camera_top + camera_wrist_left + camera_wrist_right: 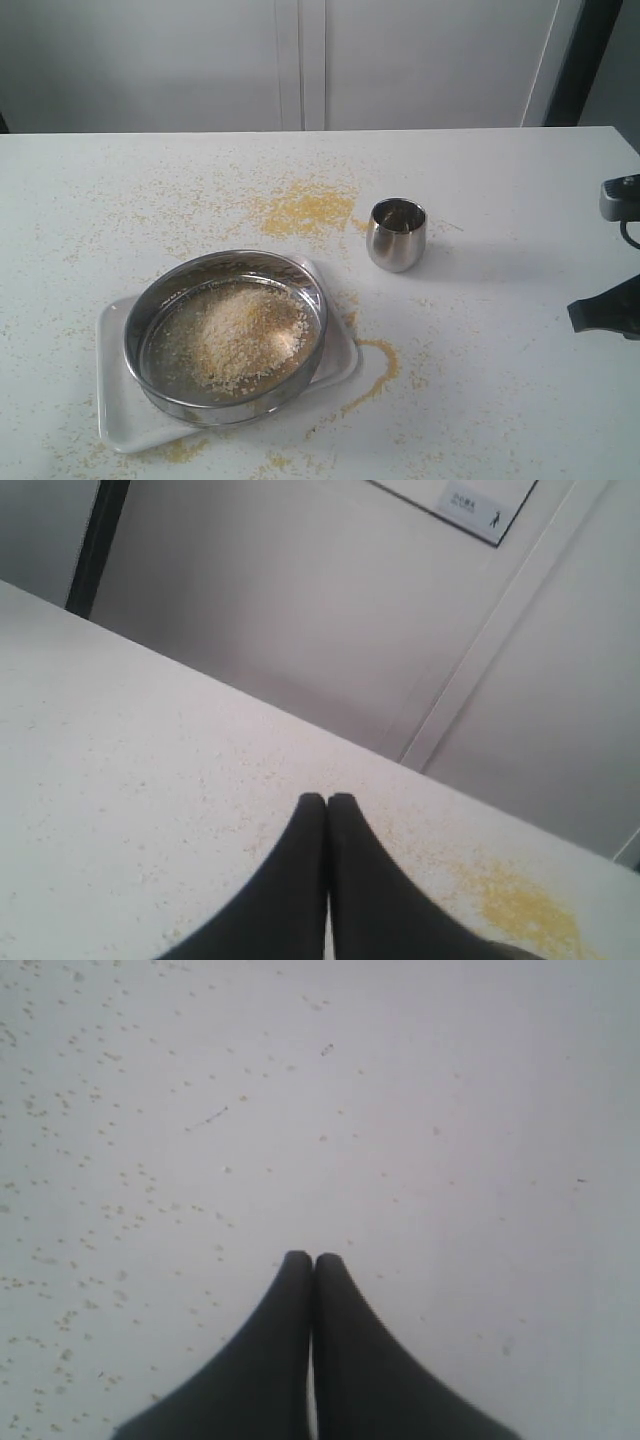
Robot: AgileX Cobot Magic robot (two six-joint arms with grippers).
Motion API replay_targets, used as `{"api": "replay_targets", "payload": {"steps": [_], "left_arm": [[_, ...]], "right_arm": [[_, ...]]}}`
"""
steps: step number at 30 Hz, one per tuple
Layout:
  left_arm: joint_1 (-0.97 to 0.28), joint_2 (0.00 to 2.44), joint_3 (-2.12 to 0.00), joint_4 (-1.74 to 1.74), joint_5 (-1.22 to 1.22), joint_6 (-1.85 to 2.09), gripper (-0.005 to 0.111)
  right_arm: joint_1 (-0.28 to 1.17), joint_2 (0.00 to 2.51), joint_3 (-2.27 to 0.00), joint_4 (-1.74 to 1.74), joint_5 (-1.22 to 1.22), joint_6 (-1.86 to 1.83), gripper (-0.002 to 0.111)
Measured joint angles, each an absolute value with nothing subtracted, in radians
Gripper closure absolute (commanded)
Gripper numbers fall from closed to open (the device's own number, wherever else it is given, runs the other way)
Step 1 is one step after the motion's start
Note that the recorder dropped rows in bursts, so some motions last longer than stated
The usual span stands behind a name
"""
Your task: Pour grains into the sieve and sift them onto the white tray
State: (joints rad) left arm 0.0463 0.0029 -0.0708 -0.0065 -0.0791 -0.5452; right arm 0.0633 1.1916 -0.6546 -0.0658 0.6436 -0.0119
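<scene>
The round steel-rimmed sieve (228, 335) sits on the white tray (120, 405) at the front left of the table. A heap of golden and off-white grains (240, 335) lies on its mesh. The small shiny steel cup (397, 234) stands upright behind and to the right of the sieve. My right gripper (312, 1257) is shut with nothing in it, over bare table; its dark tip (603, 310) shows at the right edge of the exterior view. Also shut and holding nothing, my left gripper (327, 798) is out of the exterior view.
Loose grains are scattered over the white table, with a thick yellow patch (305, 208) behind the sieve, also seen as a yellow patch (525, 908) in the left wrist view, and a curved trail (378, 372) by the tray's right side. A white wall stands behind the table.
</scene>
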Motion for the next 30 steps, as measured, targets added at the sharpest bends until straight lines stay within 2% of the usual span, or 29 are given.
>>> {"api": "replay_targets", "payload": {"steps": [5,10,17,21,30], "left_arm": [[0.046,0.042,-0.203,0.079,0.072,-0.521,0.107],[0.046,0.222,-0.333,0.069,0.181,-0.413,0.107],[0.046,0.614,-0.585,-0.443,0.497,0.336,0.107],[0.044,0.769,-0.678,-0.554,0.594,0.494,0.107],[-0.111,0.989,-0.73,-0.535,0.617,0.535,0.107]], "right_arm": [[0.063,1.192,-0.655,-0.066,0.64,-0.012,0.108],[0.063,1.192,-0.655,-0.066,0.638,-0.012,0.108],[0.063,1.192,-0.655,-0.066,0.638,-0.012,0.108],[0.063,1.192,-0.655,-0.066,0.638,-0.012,0.108],[0.063,1.192,-0.655,-0.066,0.638,-0.012,0.108]]}}
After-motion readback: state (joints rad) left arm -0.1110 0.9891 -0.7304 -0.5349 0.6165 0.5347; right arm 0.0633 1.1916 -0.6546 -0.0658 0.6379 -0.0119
